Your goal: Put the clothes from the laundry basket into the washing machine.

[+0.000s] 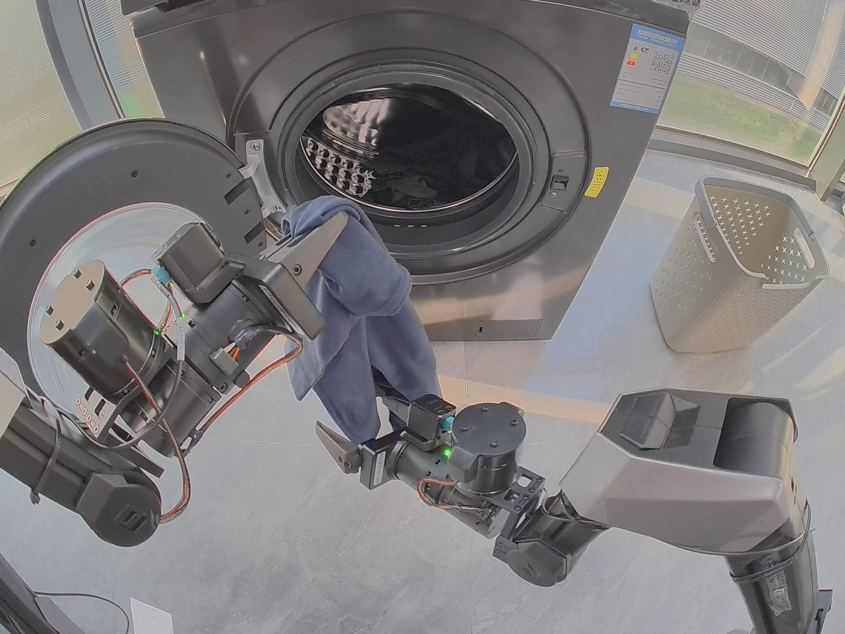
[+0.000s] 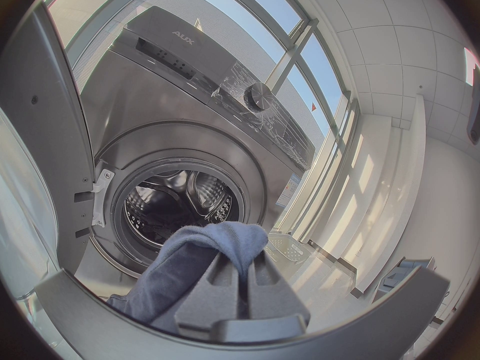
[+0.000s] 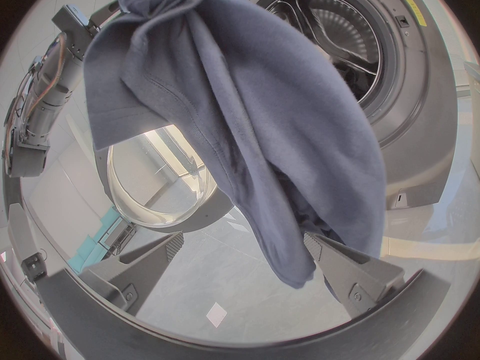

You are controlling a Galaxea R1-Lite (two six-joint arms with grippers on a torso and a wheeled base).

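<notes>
Blue-grey garment (image 1: 365, 310): soft knit, seamed, hanging bunched before the drum mouth | washer door (image 1: 88, 178): swung open | left hand (image 2: 248, 271): clamped on garment's top fold | right hand (image 3: 242, 243): spread wide, hem dangling between | washing machine (image 1: 563, 134): blue-white label (image 1: 647, 68), yellow sticker (image 1: 596, 181) | laundry basket (image 1: 739, 266): white, perforated, on floor.

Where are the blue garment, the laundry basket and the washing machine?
blue garment (image 1: 365, 310): head view, its hanging middle fold.
laundry basket (image 1: 704, 305): head view, its perforated side wall.
washing machine (image 1: 572, 266): head view, its grey front panel.
</notes>
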